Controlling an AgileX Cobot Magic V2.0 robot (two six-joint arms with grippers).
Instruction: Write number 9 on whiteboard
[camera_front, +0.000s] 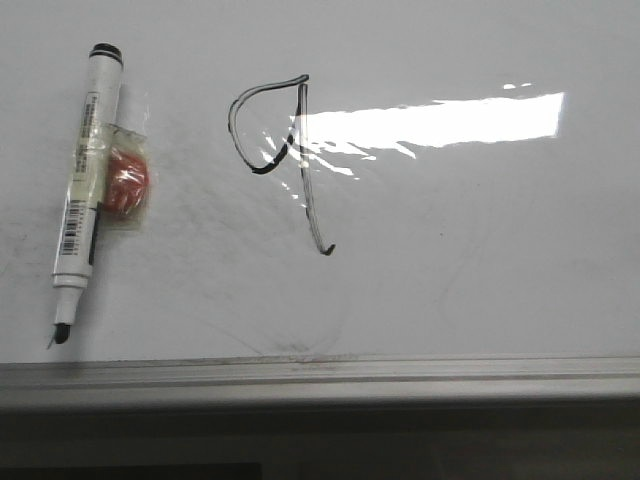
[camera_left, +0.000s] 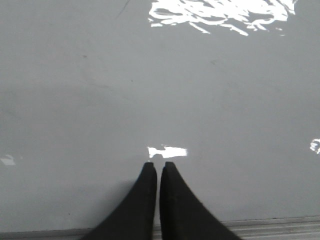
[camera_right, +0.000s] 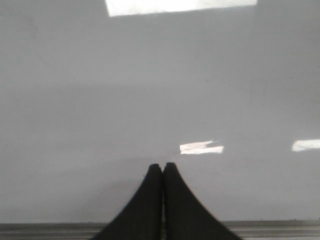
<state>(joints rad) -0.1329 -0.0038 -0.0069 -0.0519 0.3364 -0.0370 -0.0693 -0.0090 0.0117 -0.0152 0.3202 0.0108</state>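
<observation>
My left gripper (camera_left: 158, 167) has its two black fingers pressed together with nothing between them, above bare whiteboard (camera_left: 100, 100) just in from the grey rail (camera_left: 280, 226). My right gripper (camera_right: 163, 167) is the same: fingers closed tip to tip, empty, over plain white board beside that rail. Neither wrist view shows any ink.

In the front view, the number 9 (camera_front: 285, 160) is drawn in thin black line with a pointed loop and a long slanted stem hooked at its end. The uncapped marker (camera_front: 85, 190) lies well apart from the 9, on its loop side, tip pointing toward the rail, with a small red-orange wrapped thing (camera_front: 128, 180) touching its barrel on the side facing the 9.
</observation>
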